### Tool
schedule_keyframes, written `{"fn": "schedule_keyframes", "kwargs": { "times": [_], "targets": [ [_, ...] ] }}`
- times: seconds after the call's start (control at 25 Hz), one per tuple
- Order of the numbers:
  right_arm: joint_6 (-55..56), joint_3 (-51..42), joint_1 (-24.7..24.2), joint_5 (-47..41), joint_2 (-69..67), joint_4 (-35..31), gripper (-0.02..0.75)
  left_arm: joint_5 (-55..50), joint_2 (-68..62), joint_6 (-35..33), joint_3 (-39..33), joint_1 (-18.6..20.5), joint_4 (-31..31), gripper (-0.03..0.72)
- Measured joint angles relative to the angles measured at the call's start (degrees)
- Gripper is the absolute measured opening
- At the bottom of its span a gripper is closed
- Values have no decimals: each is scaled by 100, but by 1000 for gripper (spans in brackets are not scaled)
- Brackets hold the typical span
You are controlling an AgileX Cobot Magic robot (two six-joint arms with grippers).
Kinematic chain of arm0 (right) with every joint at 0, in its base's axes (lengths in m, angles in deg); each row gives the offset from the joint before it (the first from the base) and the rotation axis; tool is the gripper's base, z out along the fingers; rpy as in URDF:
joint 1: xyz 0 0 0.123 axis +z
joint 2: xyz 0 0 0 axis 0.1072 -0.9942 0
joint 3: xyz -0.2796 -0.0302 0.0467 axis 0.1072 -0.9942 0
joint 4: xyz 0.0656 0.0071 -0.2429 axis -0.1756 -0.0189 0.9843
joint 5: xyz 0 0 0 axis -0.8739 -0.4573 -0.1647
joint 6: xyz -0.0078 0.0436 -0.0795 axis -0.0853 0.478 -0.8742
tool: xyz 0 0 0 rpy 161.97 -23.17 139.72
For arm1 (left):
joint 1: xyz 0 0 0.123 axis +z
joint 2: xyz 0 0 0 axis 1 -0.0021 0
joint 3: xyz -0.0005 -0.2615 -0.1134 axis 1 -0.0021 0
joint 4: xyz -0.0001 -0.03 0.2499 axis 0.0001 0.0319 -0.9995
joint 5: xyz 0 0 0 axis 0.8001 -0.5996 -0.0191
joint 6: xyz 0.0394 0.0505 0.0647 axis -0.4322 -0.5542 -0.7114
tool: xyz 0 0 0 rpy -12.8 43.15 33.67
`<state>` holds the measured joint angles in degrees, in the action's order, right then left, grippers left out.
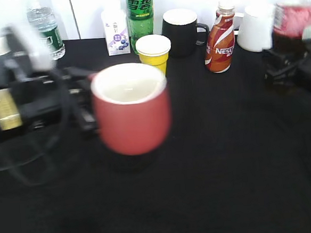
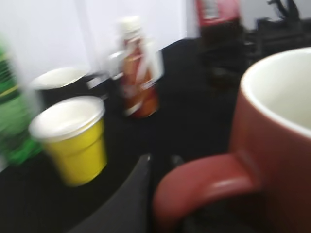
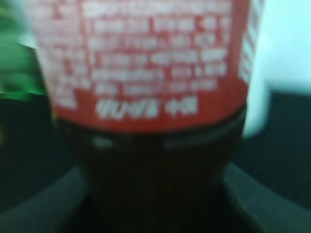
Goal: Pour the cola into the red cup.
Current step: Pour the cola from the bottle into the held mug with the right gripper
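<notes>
On my exterior feed the red cup [image 1: 132, 110] sits in the centre foreground, smeared by motion blur, its white inside showing and its base hard to separate from the black tabletop [image 1: 228, 170]; I cannot tell whether it touches the surface. The left gripper [image 1: 85, 108] reaches in from the left, dark and blurred against the cloth. My left wrist feed shows the cup's loop handle right beside one dark finger [image 2: 129, 204]; the jaws seem to be closed on the handle, though the second finger is hidden and the picture is soft.

The cola [image 1: 294, 24] is at the far right edge, cut off at the top so its cap is out of frame; only the red label and some dark liquid show above the right gripper [image 1: 291, 69]. On the right wrist feed the bottle [image 3: 150, 121] fills the view, with a grey finger pressing on either side low down, so those jaws are clamped on it.

Behind the cup stand a small yellow cup [image 1: 153, 51], a green soda bottle [image 1: 140, 13], a black mug [image 1: 181, 32], a Nestle bottle [image 1: 219, 40], a white mug [image 1: 256, 28], a small carton [image 1: 115, 31] and a water bottle [image 1: 45, 28].
</notes>
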<state>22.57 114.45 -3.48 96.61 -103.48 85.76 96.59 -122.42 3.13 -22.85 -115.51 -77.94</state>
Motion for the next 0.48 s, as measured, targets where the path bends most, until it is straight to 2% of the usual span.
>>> {"fn": "schedule_keyframes", "kwargs": {
  "times": [0.08,0.12,0.28,0.48],
  "targets": [
    [-150,-16,0,12,466,595,391,-51,-277,6,282,-345,21,64],
    [-203,-16,0,30,679,679,387,-116,-379,11,432,-497,29,64],
    [-591,-18,0,86,1150,733,387,-330,-688,34,1206,-805,57,64],
    [-1266,-18,0,87,1228,739,384,-735,-1130,39,2000,-986,88,64]
  ]
}}
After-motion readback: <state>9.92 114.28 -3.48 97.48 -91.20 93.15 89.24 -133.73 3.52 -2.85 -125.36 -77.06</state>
